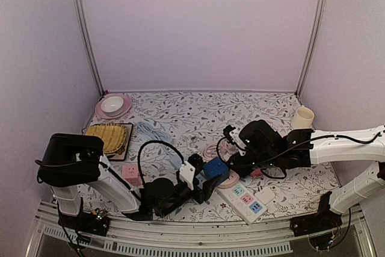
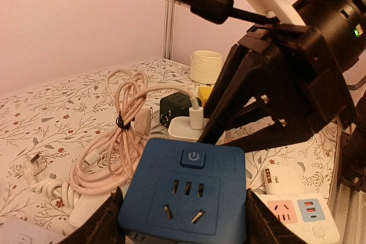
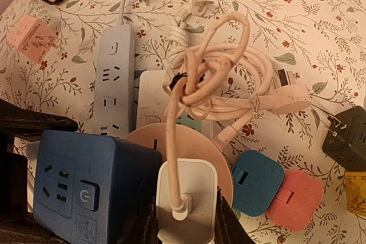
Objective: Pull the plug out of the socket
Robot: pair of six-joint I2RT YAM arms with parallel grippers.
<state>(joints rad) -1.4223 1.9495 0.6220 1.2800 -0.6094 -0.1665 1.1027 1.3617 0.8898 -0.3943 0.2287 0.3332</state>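
Well, on the flowery table [image 1: 180, 112] the left gripper [image 2: 183, 221] pinched the blue socket cube [image 2: 189, 198] from both sides, and it should hold that cube steady. The right gripper [image 3: 187, 224] squeezed the white plug [image 3: 186, 190], which sat right beside the cube toward the table's right side, its pink cord [image 3: 217, 84] bundled behind. I think a slow, straight pull away from the cube, with no twisting, would work best.

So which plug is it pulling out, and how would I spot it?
Find the blue cube at the table's near middle. The plug is the white block against its side, pinched in the right hand. Unlike the teal plug beside it, a pale pink cord runs into it.
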